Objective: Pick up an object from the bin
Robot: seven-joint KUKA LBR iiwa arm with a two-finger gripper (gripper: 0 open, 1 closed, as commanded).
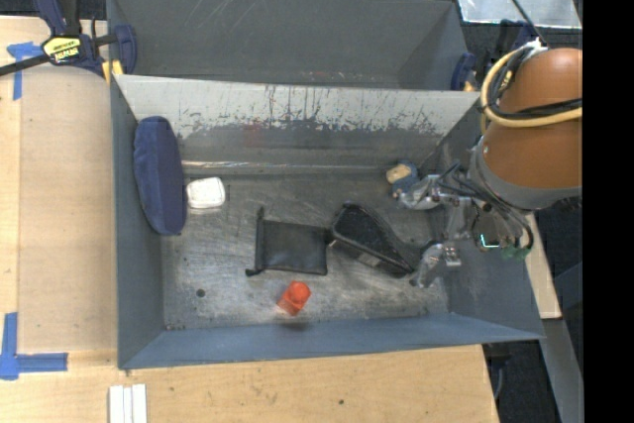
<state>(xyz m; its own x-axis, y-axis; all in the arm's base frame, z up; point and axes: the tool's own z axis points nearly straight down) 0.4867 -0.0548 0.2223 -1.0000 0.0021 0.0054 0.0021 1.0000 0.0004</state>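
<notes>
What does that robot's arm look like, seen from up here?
A rounded orange-brown cover caps the wrist, looped with yellow and pale cables. Its gripper is small, silvery metal, with a green spot beside it.

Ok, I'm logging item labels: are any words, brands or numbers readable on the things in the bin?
None can be read. The blue pouch, white block, black flat pouch, black wedge, orange piece and tan piece show no legible print.
</notes>
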